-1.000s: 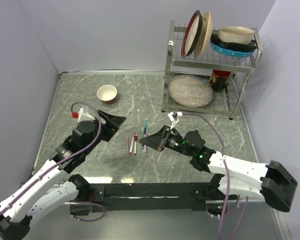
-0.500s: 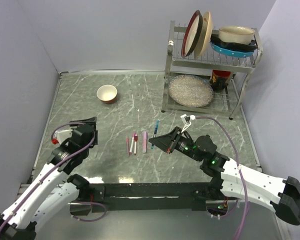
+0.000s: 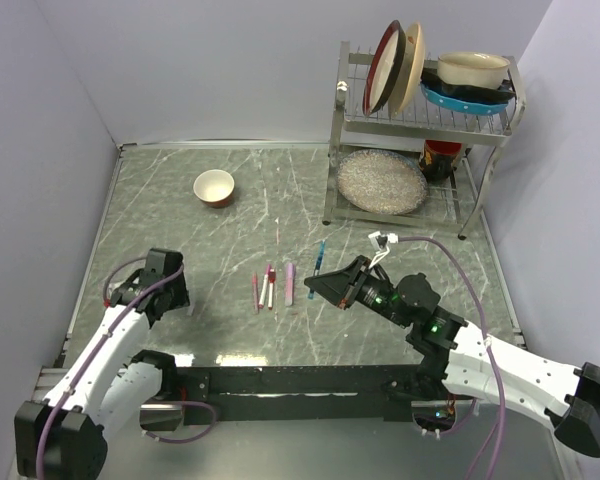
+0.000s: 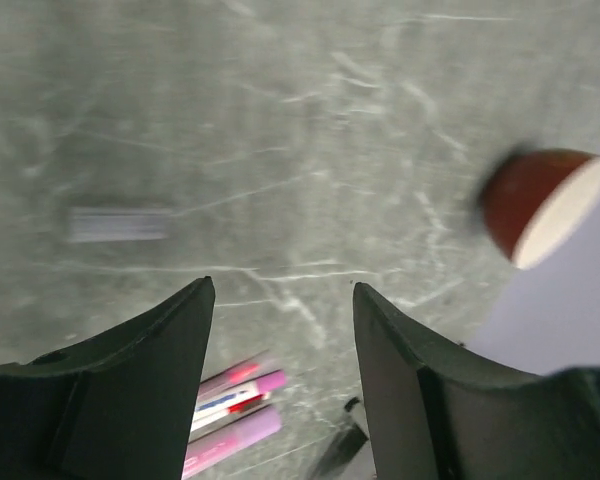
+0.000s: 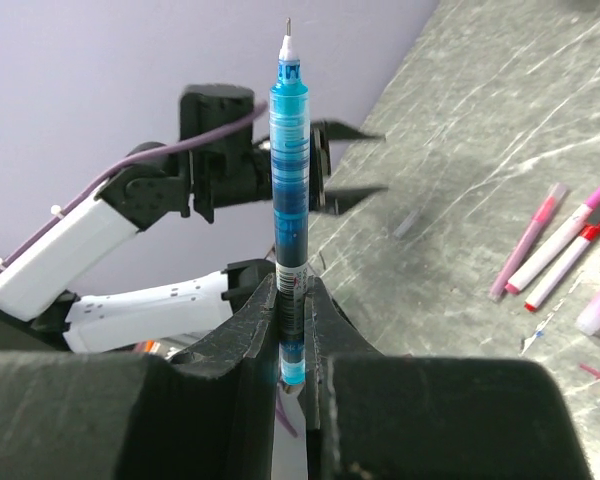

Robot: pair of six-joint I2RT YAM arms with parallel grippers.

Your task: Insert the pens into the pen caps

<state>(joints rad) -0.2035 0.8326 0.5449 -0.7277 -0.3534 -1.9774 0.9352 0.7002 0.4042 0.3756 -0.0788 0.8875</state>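
Note:
My right gripper (image 3: 318,283) is shut on a teal-blue pen (image 3: 321,257) and holds it above the table, right of the others. In the right wrist view the blue pen (image 5: 289,150) stands upright between the fingers (image 5: 255,320), its fine tip bare. Three thin pens (image 3: 264,289) lie side by side on the table, pink and red ended, with a lilac-pink pen (image 3: 289,283) just right of them. They also show in the left wrist view (image 4: 230,395). My left gripper (image 3: 170,290) is open and empty, far left of the pens (image 4: 280,285).
A small bowl (image 3: 214,187), red outside and cream inside, stands at the back left. A metal dish rack (image 3: 420,130) with plates and bowls stands at the back right. Walls close the table on the left and at the back.
My left arm has pulled back to the left and toward the near edge, away from the pens. My right gripper has carried the blue pen to the right, away from the row.

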